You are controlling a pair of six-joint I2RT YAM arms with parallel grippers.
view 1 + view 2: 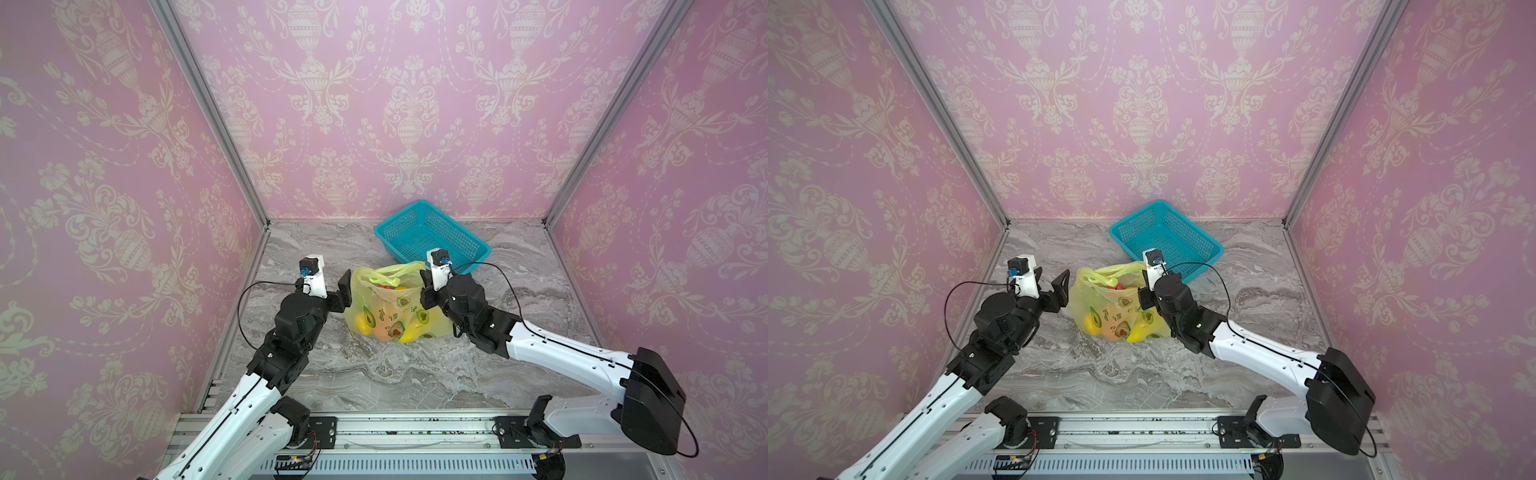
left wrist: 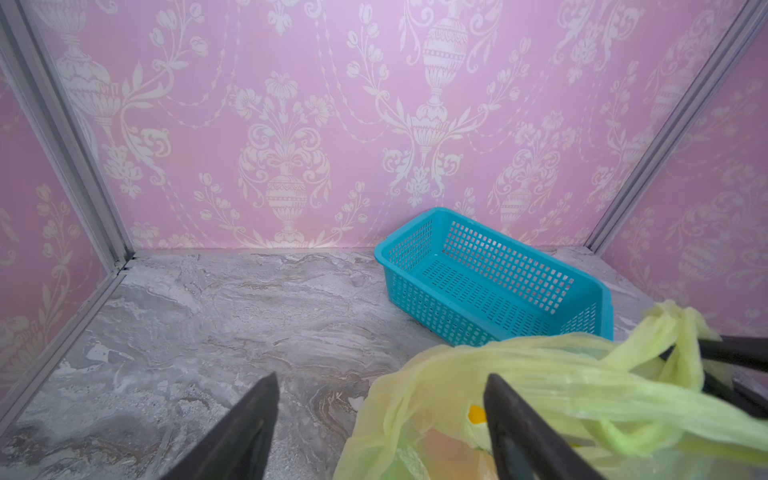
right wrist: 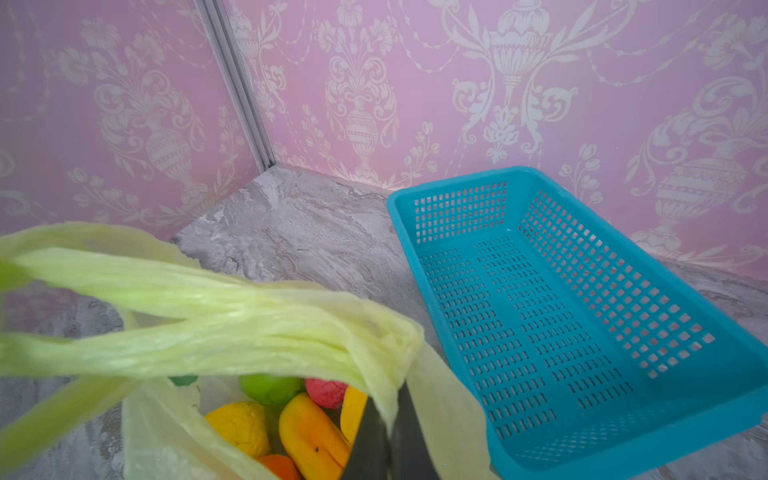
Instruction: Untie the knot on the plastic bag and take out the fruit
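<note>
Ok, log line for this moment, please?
left gripper open beside plastic bag | right gripper shut on plastic bag rim | fruit inside bag | basket empty

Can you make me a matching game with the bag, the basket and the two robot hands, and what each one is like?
Things:
1. plastic bag
2. basket
3. left gripper
4. right gripper

States:
A. open wide, holding nothing
B. teal and empty
C. shut, pinching the bag's rim
D. yellow-green, with fruit inside

Pairs: 1-D, 2-B, 3-A, 4-C
</note>
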